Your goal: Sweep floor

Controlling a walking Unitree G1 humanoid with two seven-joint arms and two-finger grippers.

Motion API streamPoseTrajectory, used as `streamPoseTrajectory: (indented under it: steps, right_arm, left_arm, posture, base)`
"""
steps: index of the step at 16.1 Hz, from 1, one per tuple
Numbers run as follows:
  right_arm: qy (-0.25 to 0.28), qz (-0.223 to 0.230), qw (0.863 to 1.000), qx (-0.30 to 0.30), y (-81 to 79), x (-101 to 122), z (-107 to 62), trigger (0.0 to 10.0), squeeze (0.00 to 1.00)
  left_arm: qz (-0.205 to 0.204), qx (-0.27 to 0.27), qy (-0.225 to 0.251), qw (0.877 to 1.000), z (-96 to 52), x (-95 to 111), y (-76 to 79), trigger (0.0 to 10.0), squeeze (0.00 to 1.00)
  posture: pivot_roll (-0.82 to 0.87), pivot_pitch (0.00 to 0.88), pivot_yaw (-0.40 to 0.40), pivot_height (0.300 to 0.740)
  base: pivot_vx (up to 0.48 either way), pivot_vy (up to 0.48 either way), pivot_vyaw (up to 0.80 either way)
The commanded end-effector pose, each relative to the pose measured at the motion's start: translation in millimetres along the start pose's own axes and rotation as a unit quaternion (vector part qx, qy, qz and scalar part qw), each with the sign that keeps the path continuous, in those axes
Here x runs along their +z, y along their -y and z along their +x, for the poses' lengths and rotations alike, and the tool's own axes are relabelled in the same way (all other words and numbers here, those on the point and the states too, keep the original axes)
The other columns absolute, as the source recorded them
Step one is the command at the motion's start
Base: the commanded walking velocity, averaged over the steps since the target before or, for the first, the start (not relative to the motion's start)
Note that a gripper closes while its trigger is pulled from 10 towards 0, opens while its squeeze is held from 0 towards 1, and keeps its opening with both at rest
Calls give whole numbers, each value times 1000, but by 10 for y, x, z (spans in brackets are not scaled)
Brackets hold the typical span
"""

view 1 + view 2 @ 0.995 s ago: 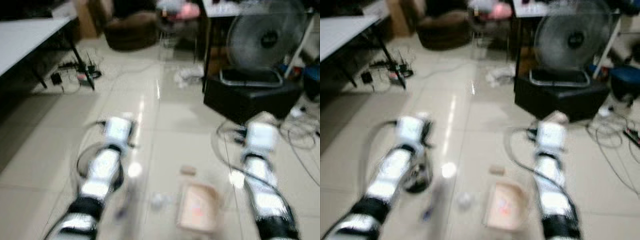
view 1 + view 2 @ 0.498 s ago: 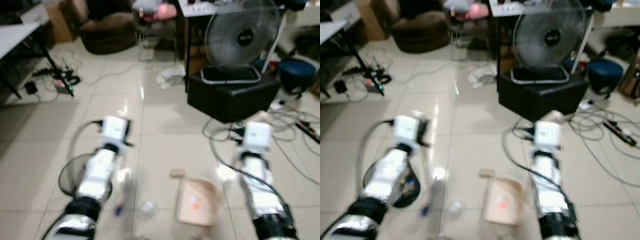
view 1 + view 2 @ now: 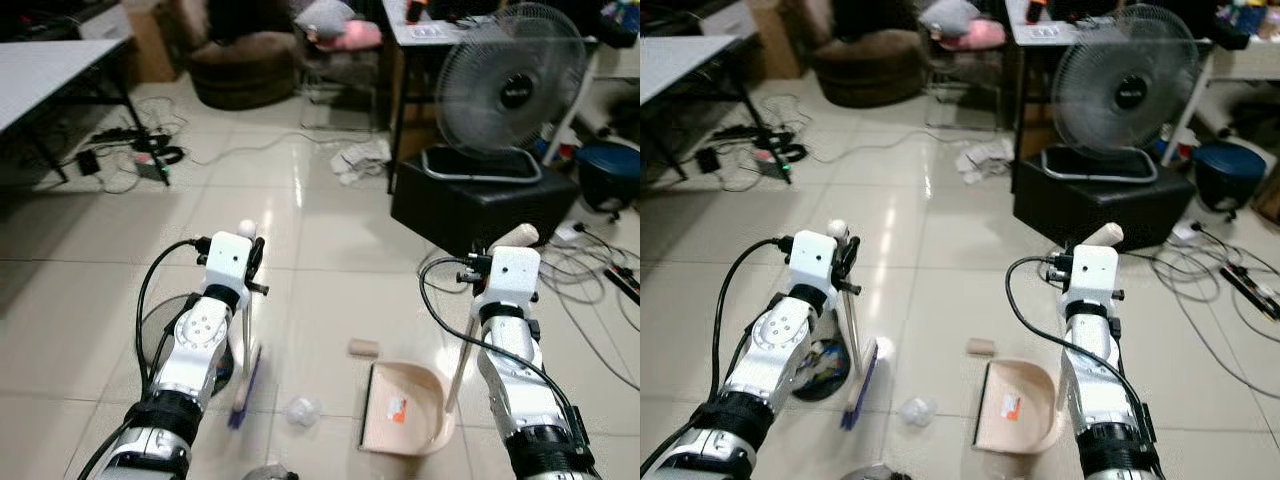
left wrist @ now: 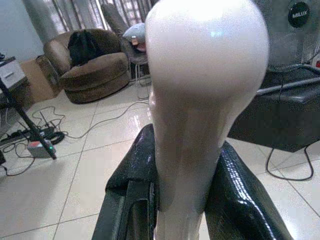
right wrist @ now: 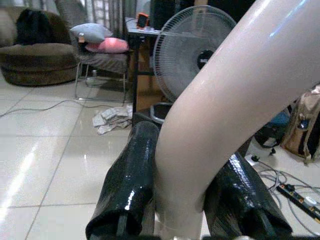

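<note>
The slim white-handled broom with a blue brush head (image 3: 243,340), at lower left of the frame, is judged light, stiff and slick, best taken high on the handle, where the left gripper (image 4: 182,175) is clamped. The beige plastic dustpan (image 3: 404,408), lower centre, is held by the right gripper (image 5: 187,185), closed on its handle. A brown cork-like scrap (image 3: 362,348) and clear crumpled wrapper (image 3: 301,410) lie between them.

Grey object (image 3: 268,472) cut off at bottom edge, small crumpled clear thing (image 3: 300,410) too small to identify, dark round item (image 3: 825,362) partly hidden behind left arm

Cream-handled broom (image 3: 243,345) upright, purple bristles on tiles, beige dustpan (image 3: 403,407) flat alongside, handle raised
</note>
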State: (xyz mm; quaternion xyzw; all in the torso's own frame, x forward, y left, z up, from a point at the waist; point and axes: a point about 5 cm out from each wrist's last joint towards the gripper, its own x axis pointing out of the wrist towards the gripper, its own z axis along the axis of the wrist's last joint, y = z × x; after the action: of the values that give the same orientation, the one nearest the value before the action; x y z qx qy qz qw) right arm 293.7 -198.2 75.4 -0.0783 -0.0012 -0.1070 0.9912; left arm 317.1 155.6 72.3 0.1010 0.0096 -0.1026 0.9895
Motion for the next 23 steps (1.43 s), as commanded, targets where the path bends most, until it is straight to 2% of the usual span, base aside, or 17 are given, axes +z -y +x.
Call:
streamPoseTrajectory:
  steps: [1,3,5,9,15,19,22,23]
  right_arm:
    - [30,-14,999,4,-25,101,89,10000,0]
    - [32,-13,999,9,-43,100,124,10000,0]
    - [47,-4,998,47,-162,94,189,10000,0]
    - [34,9,998,49,-273,33,224,10000,0]
    - [38,11,998,44,-424,-56,148,10000,0]
    - [19,22,999,17,-458,-127,121,10000,0]
    - [14,19,1000,14,-464,-143,119,10000,0]
    - [11,20,1000,9,-454,-157,115,10000,0]
  left_arm:
    - [14,-8,6,1000,17,32,-10,10000,0]
    - [20,-14,3,1000,17,25,-8,10000,0]
    - [38,-33,-13,999,-10,-50,-2,10000,0]
    - [58,-61,-25,996,-55,-106,20,10000,0]
    - [51,-89,-23,994,-106,-105,105,10000,0]
    - [-13,-111,-11,994,-84,-34,274,10000,0]
    - [-39,-120,-18,992,-79,-19,332,10000,0]
    - [-71,-125,-19,990,-82,9,354,10000,0]
  posture:
    - [-10,5,67,740]
    - [-7,9,67,740]
    - [3,24,75,740]
    - [41,66,74,740]
    - [76,120,100,740]
    - [85,132,106,740]
    - [90,126,110,740]
    - [89,121,116,740]
  base:
    - [0,0,0]
    - [0,0,0]
    - [0,0,0]
    - [0,0,0]
    - [0,0,0]
    - [0,0,0]
    - [0,0,0]
    - [0,0,0]
